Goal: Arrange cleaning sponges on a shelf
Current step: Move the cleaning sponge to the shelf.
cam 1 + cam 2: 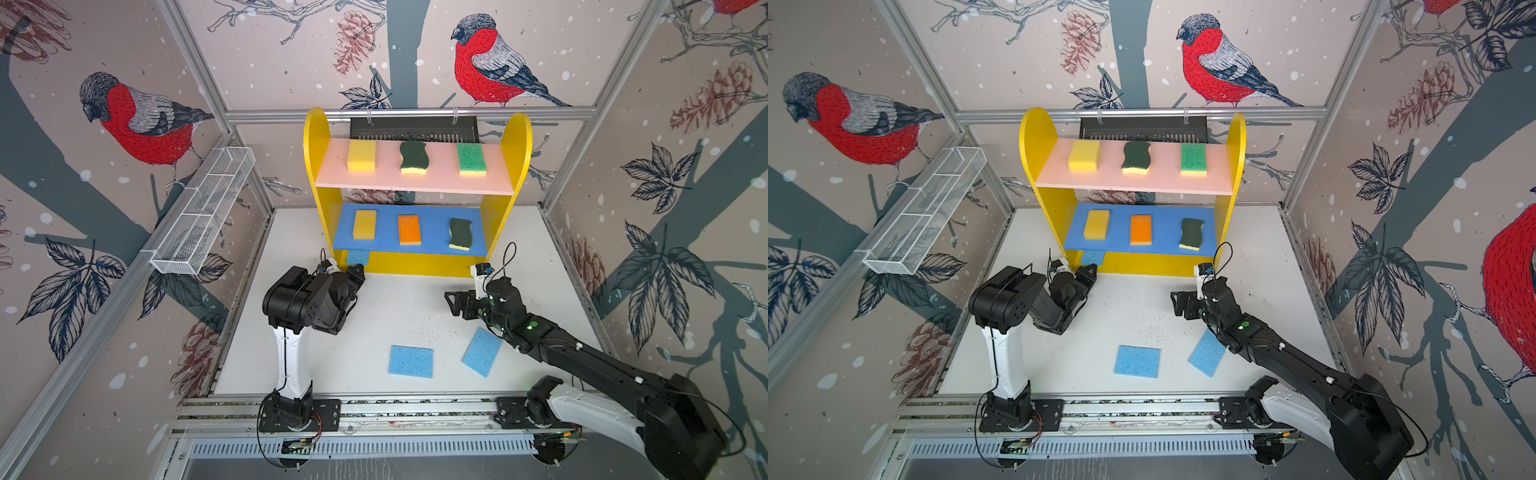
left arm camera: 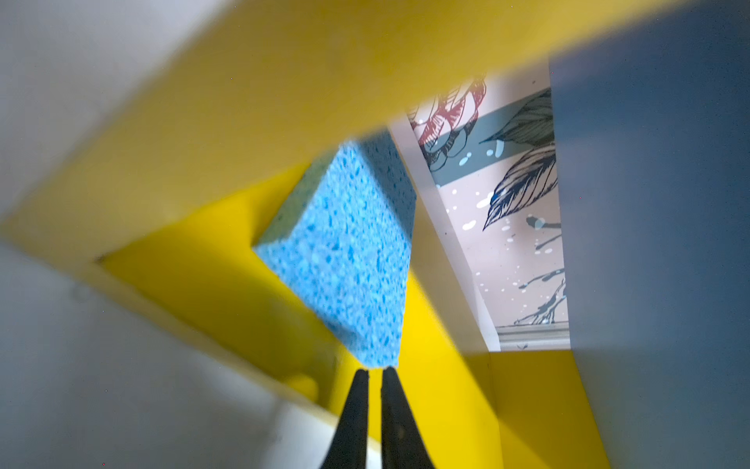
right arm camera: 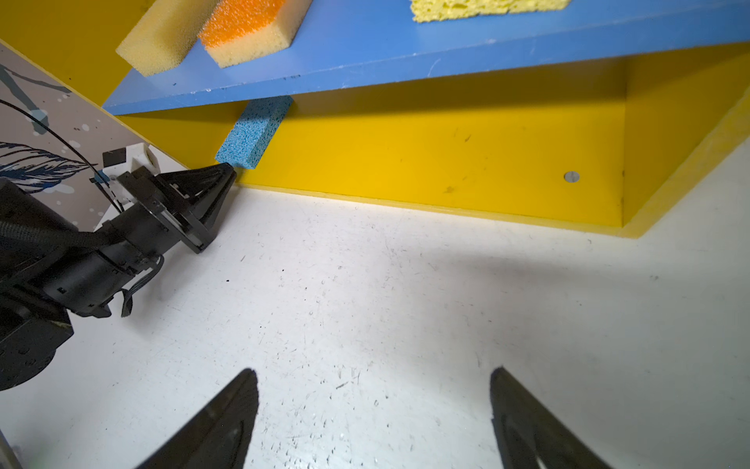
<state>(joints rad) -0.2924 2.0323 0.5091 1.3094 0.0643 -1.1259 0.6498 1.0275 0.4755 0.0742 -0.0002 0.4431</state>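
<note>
- The shelf [image 1: 316,137] stands at the far middle of the counter [image 1: 395,303], with a pink upper board [image 1: 415,183], a blue middle board [image 1: 432,237] and a yellow bottom level.
- On the pink upper board, from left to right and apart from each other: a yellow block [image 1: 361,156], a wavy dark-green sponge [image 1: 413,157] and a bright-green-topped sponge [image 1: 471,158].
- On the blue middle board, from left to right: a second yellow block [image 1: 365,224], an orange-topped sponge [image 1: 409,229] and a second wavy dark-green sponge [image 1: 460,233].
- A light-blue sponge [image 2: 345,251] sits at the left end of the bottom level, near the yellow left side, mostly under the blue board. Its near end shows past that board's front edge in both top views.
- The left fingers [image 2: 357,406] are drawn almost together with only a thin slit between them. Their tips touch the near corner of that light-blue sponge at the shelf's front edge; they do not pinch it.
- The right fingers [image 3: 227,414] are spread wide with nothing between them, over bare counter in front of the shelf's right half.
- Two more light-blue sponges lie flat on the near counter, well apart from the shelf: the near-middle blue sponge [image 1: 411,361] and, to its right, the angled blue sponge [image 1: 482,351], partly under the right arm in both top views.
</note>
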